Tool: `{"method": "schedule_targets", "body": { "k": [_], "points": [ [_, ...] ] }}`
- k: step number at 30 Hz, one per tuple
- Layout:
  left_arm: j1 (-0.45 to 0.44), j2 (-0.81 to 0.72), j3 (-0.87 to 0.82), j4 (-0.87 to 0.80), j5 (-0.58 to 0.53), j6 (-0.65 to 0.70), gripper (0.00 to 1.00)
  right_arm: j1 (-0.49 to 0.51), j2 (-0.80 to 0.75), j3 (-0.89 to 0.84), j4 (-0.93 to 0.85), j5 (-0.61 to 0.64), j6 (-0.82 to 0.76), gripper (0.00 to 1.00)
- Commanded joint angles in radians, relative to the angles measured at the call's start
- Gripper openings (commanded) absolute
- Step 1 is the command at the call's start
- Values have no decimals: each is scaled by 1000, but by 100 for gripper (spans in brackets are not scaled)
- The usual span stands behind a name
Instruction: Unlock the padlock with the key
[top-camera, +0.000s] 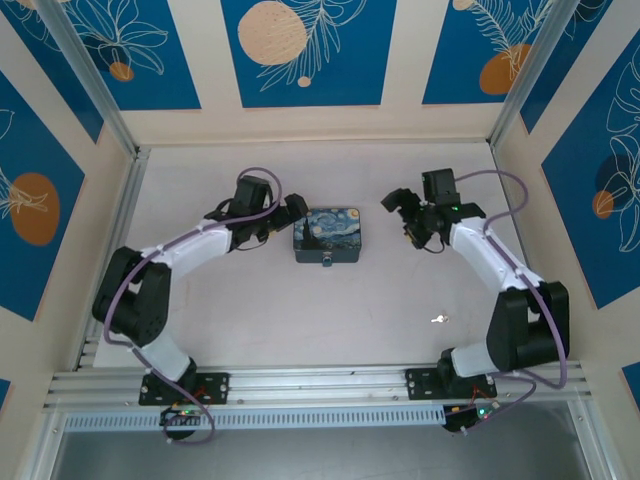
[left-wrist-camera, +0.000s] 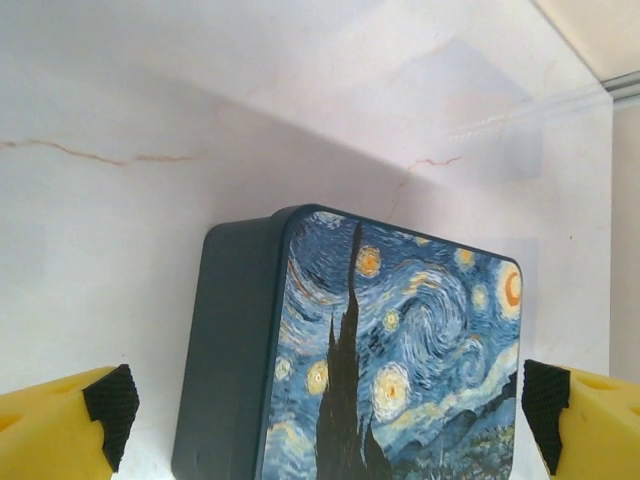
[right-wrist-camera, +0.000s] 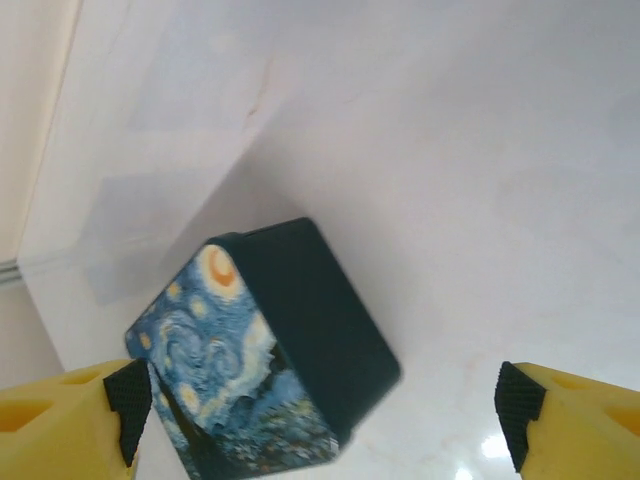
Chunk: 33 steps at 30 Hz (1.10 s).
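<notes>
The left gripper (top-camera: 291, 212) sits just beside the far-left corner of the square tin (top-camera: 327, 235) in the middle of the table (top-camera: 230, 320). Its jaws are spread as wide as they go. In the left wrist view the two black pads (left-wrist-camera: 110, 405) stand at the opposite edges of the frame with the tin's dark side wall and painted lid between and beyond them. Neither pad touches the tin, and nothing is held.

The right gripper (top-camera: 397, 203) hangs to the right of the tin, clearly apart from it in the overhead view. Its jaws are also wide apart and empty. Seen from the right wrist, the pads (right-wrist-camera: 128, 400) frame the tin's corner and a stretch of bare tabletop (the tin lies lower and farther off, not in the grip).

The padlock (top-camera: 326, 262) shows as a tiny bluish bit against the middle of the tin's near edge. It is too small to tell how its shackle stands. The key (top-camera: 437, 319) is a small pale sliver lying on the table, near and to the right of the tin. It is well apart from both grippers and from the padlock, closer to the right arm's base.
</notes>
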Motion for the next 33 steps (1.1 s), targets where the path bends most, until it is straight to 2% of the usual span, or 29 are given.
{"method": "schedule_targets", "body": {
  "k": [1, 7, 13, 20, 24, 29, 33],
  "points": [
    [6, -50, -39, -27, -17, 36, 100, -45, -43, -56, -228, 55, -3, 89],
    [-14, -55, -100, 50, 65, -18, 100, -156, -115, -128, -348, 127, 25, 83],
    [-29, -42, -88, 64, 108, -15, 100, -226, -178, -182, -412, 135, 35, 78],
    [-29, -18, -70, 83, 145, -19, 100, -231, -258, -302, -460, 119, 152, 72],
    [-29, -2, -72, 101, 159, -31, 100, -228, -272, -360, -457, 114, 208, 61],
    [-30, 1, -74, 107, 166, -31, 100, -224, -281, -387, -470, 154, 234, 58],
    [-30, 4, -72, 111, 171, -34, 100, -224, -268, -403, -460, 164, 244, 49]
  ]
}}
